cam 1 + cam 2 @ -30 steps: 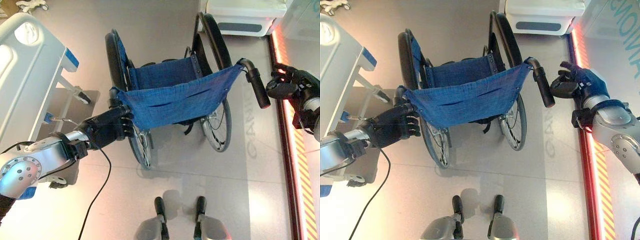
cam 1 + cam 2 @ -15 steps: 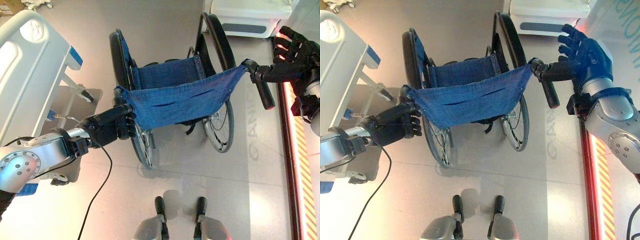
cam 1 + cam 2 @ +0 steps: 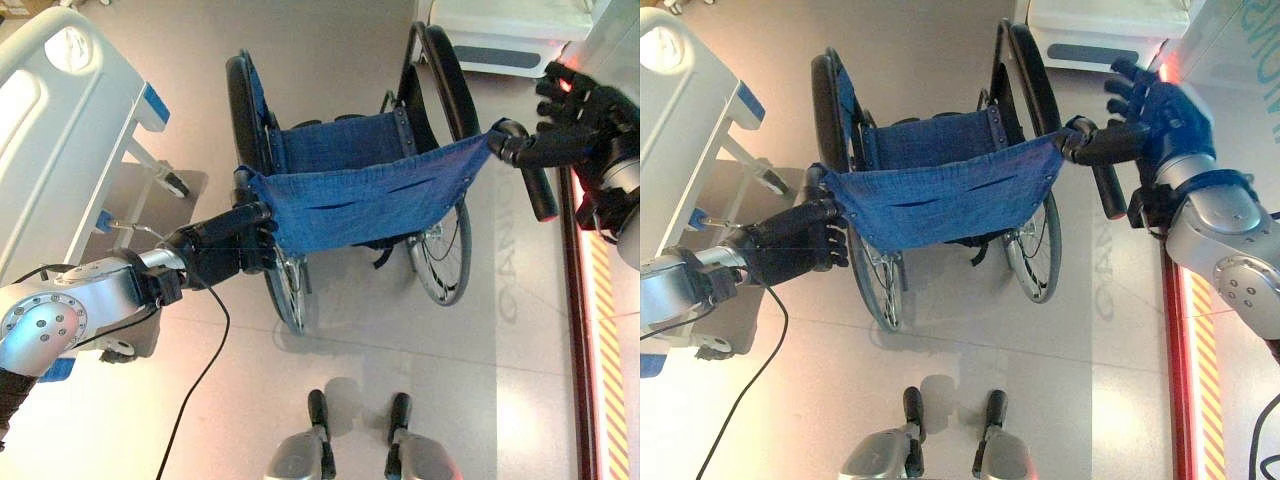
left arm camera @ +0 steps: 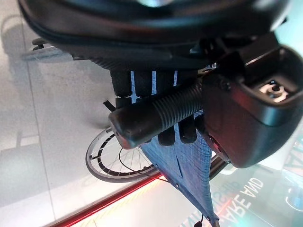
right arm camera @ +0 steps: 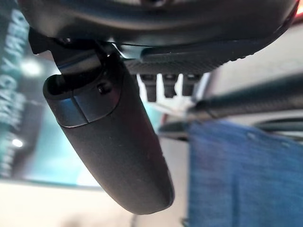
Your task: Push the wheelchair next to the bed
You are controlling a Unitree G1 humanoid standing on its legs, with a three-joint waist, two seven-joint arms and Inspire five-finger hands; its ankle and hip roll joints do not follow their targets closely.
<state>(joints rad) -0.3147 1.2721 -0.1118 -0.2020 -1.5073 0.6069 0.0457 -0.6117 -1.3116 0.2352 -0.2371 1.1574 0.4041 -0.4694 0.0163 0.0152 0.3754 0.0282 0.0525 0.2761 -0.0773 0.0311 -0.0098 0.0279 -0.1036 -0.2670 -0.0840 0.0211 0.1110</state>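
The wheelchair (image 3: pixel 370 195) has a blue cloth back and black wheels and stands in the middle of the floor, facing away from me. My left hand (image 3: pixel 225 250) is shut on its left push handle (image 4: pixel 156 113), fingers curled round the ribbed grip. My right hand (image 3: pixel 1160 110) is open at the top of the right push handle (image 3: pixel 535 185). Its fingers are straight and spread, and its thumb lies against the handle's bend. The bed (image 3: pixel 50 130), white with blue corner caps, runs along the left side, a short way from the wheelchair's left wheel.
A white unit (image 3: pixel 500 30) stands on the floor just beyond the wheelchair's right wheel. A red and yellow striped line (image 3: pixel 590 330) runs along the floor on the right. The bed's wheeled base (image 3: pixel 150 190) reaches out near my left hand.
My right hand has risen from beside the free end of the right handle to its bend and has stayed open, thumb now on the handle. My left hand keeps its hold.
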